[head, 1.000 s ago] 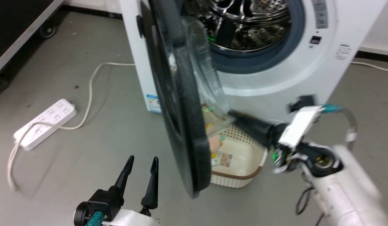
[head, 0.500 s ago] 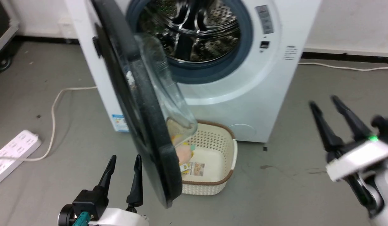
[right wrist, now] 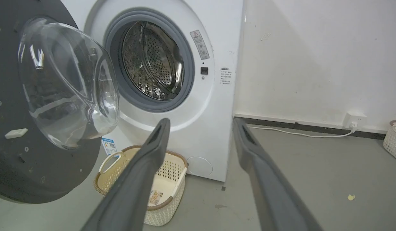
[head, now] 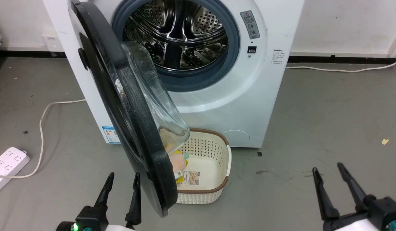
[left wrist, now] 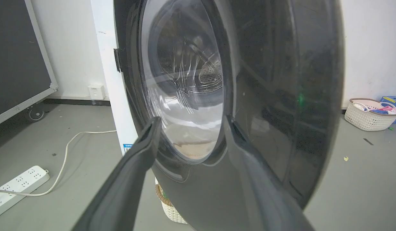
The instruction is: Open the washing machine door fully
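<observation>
Two big things are filling the upper centre: the washing machine (head: 236, 106) and the washing machine door (head: 149, 160), standing half open and edge-on, running down to bottom centre. The left gripper (head: 124, 175), wide and empty, is hovering just left of the door's lower rim. The right gripper (head: 327, 166), also wide, is hanging well apart at lower right.

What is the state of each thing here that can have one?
washing machine door: open, swung well out
drum: exposed, no laundry visible
basket: upright on floor, few items inside
left gripper: open, empty
right gripper: open, empty
</observation>
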{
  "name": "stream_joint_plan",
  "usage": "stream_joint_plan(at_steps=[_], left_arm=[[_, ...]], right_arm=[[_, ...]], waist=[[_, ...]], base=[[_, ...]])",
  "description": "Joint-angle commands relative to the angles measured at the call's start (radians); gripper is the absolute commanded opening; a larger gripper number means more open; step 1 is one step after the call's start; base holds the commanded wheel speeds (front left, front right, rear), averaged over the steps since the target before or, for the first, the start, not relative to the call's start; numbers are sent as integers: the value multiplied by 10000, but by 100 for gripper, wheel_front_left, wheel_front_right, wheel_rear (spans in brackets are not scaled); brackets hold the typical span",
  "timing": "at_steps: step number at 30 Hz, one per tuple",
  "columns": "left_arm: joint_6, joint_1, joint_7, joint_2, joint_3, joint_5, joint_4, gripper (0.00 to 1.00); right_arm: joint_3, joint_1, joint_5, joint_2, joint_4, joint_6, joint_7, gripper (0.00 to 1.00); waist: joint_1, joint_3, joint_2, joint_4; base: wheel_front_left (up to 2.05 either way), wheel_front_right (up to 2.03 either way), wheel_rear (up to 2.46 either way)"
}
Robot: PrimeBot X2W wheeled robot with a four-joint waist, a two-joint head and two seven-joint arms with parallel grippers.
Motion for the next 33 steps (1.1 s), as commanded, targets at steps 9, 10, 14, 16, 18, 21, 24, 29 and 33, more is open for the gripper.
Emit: stream_joint_plan(at_steps=[9, 10, 14, 16, 18, 21, 24, 29, 33], left_arm=[[94, 169, -53, 13, -91, 145, 72, 100], [110, 163, -53, 13, -98, 151, 79, 100], [159, 128, -53, 13, -116, 187, 62, 100], [162, 103, -53, 13, -139, 206, 46, 100], [123, 77, -53, 13, -163, 229, -8, 24], [36, 13, -53, 13, -109, 16, -437, 0], [162, -117, -53, 13, 133, -178, -1071, 0], [520, -648, -53, 13, 700, -558, -2529, 0], [715, -1395, -53, 13, 1180, -642, -3828, 0]], right_arm=[[-255, 676, -762, 615, -326, 8, -45, 100], [-254, 695, -762, 647, -342, 8, -46, 100], [-226, 707, -715, 737, -398, 8, -46, 100], [-204, 711, -696, 765, -396, 8, -46, 100], [-181, 711, -680, 784, -390, 8, -46, 100], [-164, 692, -637, 807, -374, 8, -46, 100], [-153, 661, -588, 823, -366, 8, -47, 100], [-168, 590, -520, 844, -345, 8, -47, 100], [-225, 542, -469, 857, -335, 8, -47, 100]], waist=[[0, -31, 0, 51], [0, -37, 0, 52], [0, -39, 0, 69], [0, -39, 0, 92], [0, -40, 0, 101], [0, -21, 0, 108], [0, -7, 0, 118], [0, 27, 0, 130], [0, 57, 0, 127]], base=[[0, 0, 0], [0, 0, 0], [0, 0, 0], [0, 0, 0], [0, 0, 0], [0, 0, 0], [0, 0, 0], [0, 0, 0], [0, 0, 0]])
